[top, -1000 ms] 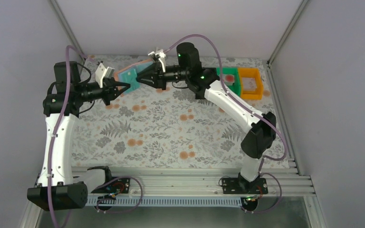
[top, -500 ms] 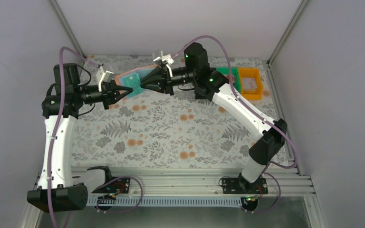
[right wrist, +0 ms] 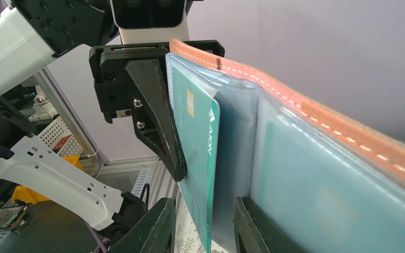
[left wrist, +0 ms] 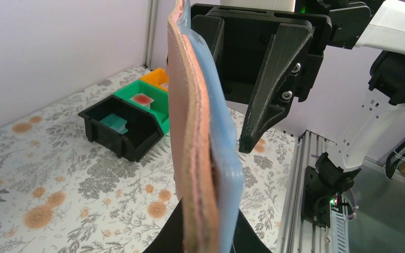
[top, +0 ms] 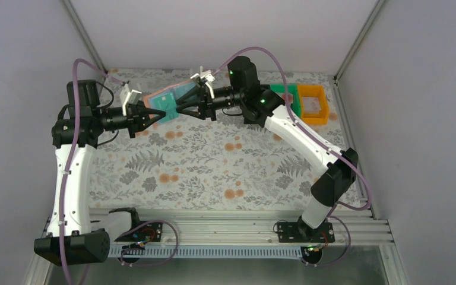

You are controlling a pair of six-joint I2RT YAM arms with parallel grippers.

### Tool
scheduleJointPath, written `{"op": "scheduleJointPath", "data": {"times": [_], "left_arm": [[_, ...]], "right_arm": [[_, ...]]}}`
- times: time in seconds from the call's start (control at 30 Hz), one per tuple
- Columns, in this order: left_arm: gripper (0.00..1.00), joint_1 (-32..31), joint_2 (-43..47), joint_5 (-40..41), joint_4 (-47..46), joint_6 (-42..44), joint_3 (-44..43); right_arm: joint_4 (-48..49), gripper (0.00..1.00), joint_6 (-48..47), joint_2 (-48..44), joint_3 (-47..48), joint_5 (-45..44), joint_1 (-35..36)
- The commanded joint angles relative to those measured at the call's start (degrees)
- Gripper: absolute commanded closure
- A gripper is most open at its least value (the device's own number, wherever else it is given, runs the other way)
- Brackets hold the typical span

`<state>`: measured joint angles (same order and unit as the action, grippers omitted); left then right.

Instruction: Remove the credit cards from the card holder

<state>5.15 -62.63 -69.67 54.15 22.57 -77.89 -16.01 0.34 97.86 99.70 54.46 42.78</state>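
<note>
The card holder [top: 165, 101], salmon-tan outside and light blue inside, hangs open in the air at the back of the table. My left gripper [top: 158, 113] is shut on its edge; in the left wrist view the card holder [left wrist: 200, 147] rises edge-on out of my left gripper [left wrist: 206, 234]. A teal credit card [right wrist: 200, 158] sticks out of a pocket of the card holder [right wrist: 321, 184]. My right gripper [right wrist: 203, 224] is open, with a jaw on either side of that card's lower edge and a gap on both sides.
A black bin [left wrist: 121, 126] holds a teal card [left wrist: 115, 122], and a green bin [left wrist: 147, 97] holds a white card with a red mark [left wrist: 142, 99]. An orange bin [top: 312, 104] stands at the back right. Aluminium rails run along the near edge.
The right wrist drew back to the right, then stayed about where it was. Its jaws stand wider than half a second ago. The left gripper keeps its hold, at about the same height.
</note>
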Motion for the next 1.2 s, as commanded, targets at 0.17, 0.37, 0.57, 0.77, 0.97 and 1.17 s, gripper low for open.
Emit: {"op": "scheduleJointPath", "data": {"times": [0.17,0.37,0.57,0.77,0.97,1.17], "left_arm": [[0.98,0.2,0.3,-4.2,-0.1,1.8,-1.8],[0.97,0.2,0.7,-4.4,0.6,2.7,-1.9],[0.98,0.3,1.1,-4.6,0.9,2.9,-1.9],[0.98,0.4,1.0,-5.0,1.0,2.9,-1.9],[0.98,0.4,1.2,-5.4,1.3,3.3,-1.6],[0.94,0.4,1.3,-5.7,1.0,3.3,-1.3]], "right_arm": [[-1.3,0.7,-0.1,-1.9,-0.6,-2.8,0.2],[-1.3,0.7,0.7,-1.3,0.5,-1.9,0.3],[-0.8,0.7,1.1,-0.5,1.3,1.3,0.7],[-1.4,0.8,0.6,0.7,2.8,2.7,1.7],[-1.6,0.94,0.5,0.9,3.4,3.2,2.0],[-3.1,0.96,-1.4,-0.9,2.1,1.0,1.8]]}}
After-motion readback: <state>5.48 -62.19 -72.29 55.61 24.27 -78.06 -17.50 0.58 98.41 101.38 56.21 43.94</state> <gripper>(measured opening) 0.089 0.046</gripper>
